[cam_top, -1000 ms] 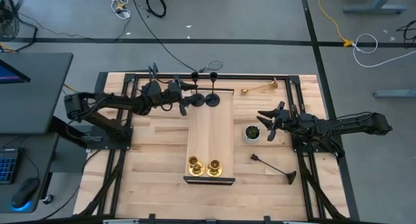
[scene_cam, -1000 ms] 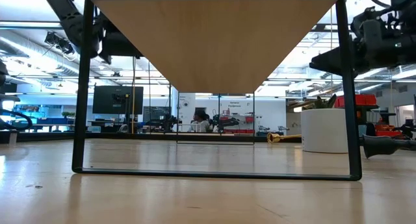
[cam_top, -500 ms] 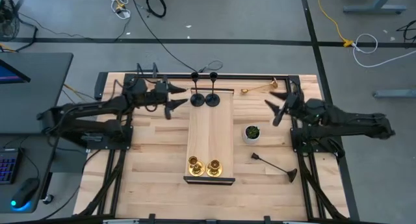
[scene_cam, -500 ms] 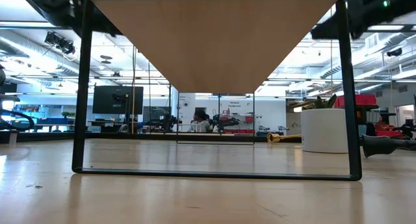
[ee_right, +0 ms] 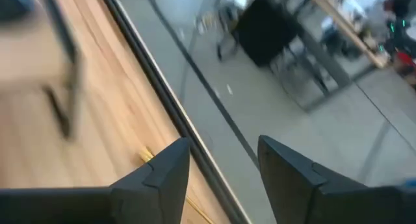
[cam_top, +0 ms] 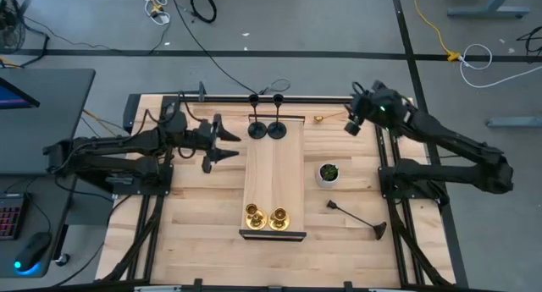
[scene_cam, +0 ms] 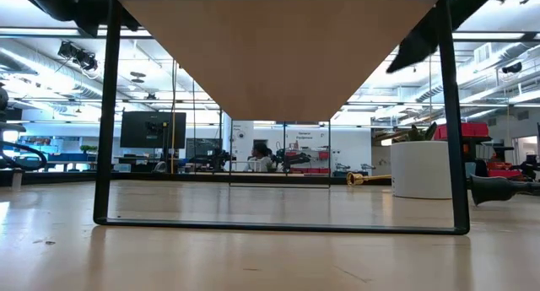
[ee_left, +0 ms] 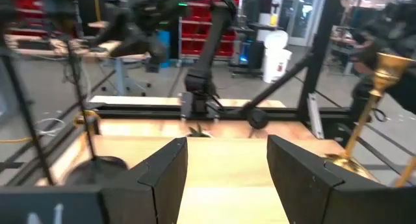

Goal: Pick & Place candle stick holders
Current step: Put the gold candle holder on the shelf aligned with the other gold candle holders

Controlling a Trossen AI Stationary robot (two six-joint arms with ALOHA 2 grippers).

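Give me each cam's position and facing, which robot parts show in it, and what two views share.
High: overhead, straight down on table; both arms, left claw, right claw.
Low: table height, level under the raised board toward the room; dark arm parts at the top corners.
Left wrist: past its open fingers across the board.
Right wrist: past its open fingers at table edge and floor.
Shared: white plant pot in high and low.

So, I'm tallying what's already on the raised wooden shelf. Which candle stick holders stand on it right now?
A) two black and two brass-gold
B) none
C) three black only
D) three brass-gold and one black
A: the high view shows two black holders upright at the far end of the wooden shelf and two brass-gold holders at its near end; the other holders lie on the table.
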